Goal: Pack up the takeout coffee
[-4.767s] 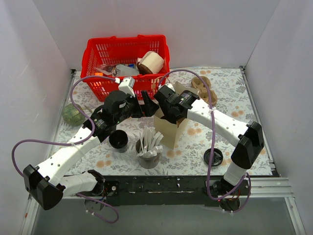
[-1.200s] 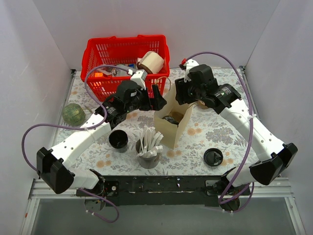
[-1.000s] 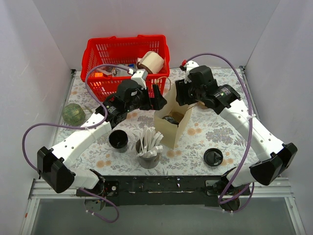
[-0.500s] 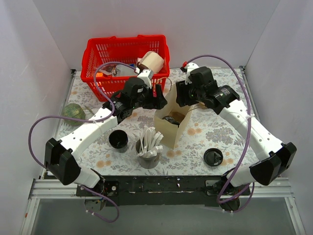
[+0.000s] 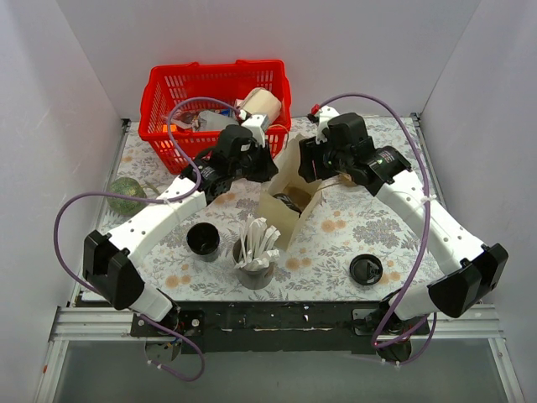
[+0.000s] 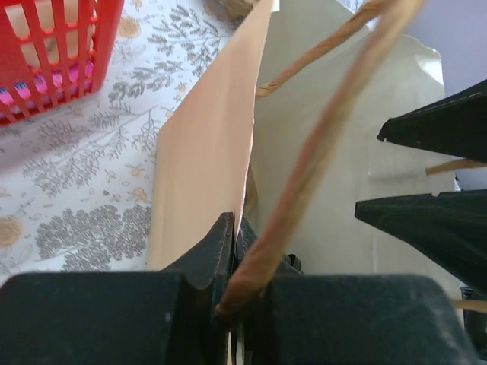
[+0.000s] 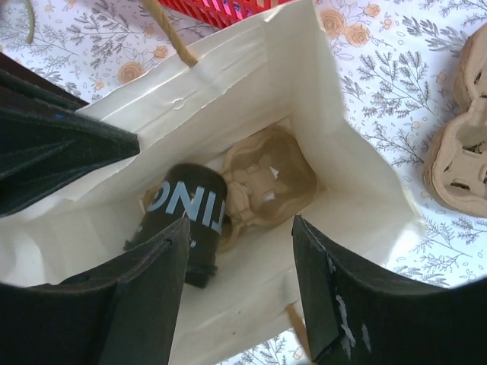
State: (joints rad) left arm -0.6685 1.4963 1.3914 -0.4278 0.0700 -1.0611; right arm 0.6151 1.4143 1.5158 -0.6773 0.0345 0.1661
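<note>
Left gripper (image 6: 234, 228) clamps the paper bag (image 7: 251, 68) at its rim; the takeout coffee (image 7: 189, 209) lies tipped inside (axis 12-to-6), at 9 o'clock of the part-open, empty right gripper (image 7: 240, 228).

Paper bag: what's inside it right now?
A dark cup with pale lettering lies tipped over against a pulp carrier at the bottom of the bag. The right hand covers the cup's lower end, so its lid cannot be seen.
</note>
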